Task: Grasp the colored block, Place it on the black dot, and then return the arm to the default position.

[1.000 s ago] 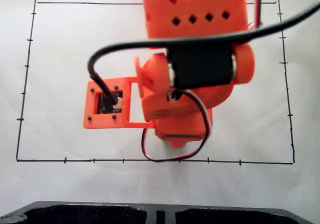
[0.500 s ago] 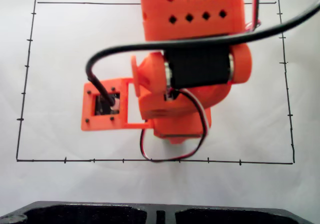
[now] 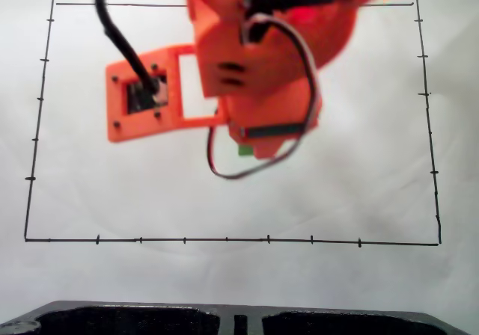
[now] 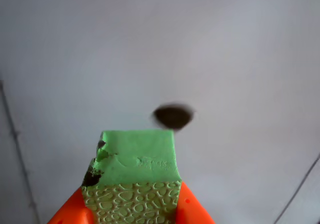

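Carrying step: the orange plastic gripper (image 4: pixel 131 215) clamps the pebbly green cube (image 4: pixel 136 169), which should next be lowered onto the roundish black ink dot (image 4: pixel 173 116) just beyond it, mid-paper.

Crackled green block (image 4: pixel 137 171), orange claw (image 4: pixel 131 215)

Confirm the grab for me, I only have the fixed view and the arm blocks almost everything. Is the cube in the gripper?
Observer: Yes. In the wrist view the green cube sits between the orange fingers of the gripper.
Operator: Dot anywhere near?
Observer: The black dot shows on the paper just past the cube's top edge, slightly right of its centre.
Operator: Cube damaged?
Observer: Its upper left corner looks chipped, with a dark spot beside it.
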You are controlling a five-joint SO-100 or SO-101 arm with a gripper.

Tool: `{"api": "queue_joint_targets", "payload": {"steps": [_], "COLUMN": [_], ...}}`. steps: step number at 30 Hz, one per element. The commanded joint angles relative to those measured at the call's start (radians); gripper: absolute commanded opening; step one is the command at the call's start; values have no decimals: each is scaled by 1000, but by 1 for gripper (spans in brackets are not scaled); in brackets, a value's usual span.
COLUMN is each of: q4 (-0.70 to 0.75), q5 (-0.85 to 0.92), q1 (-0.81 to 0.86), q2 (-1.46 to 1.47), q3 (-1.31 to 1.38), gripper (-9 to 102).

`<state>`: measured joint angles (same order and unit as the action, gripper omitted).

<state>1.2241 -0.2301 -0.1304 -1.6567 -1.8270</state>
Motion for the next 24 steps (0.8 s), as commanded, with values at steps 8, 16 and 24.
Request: {"api": "queue_joint_targets", "payload": {"steps": [8, 16, 24], "q4": [-74, -135, -132], "q5": [51, 54, 54], "q1": [54, 49, 40], "q2": [-87, -67, -38], "q3": [-123, -181, -187], "gripper": [12, 13, 21]}}
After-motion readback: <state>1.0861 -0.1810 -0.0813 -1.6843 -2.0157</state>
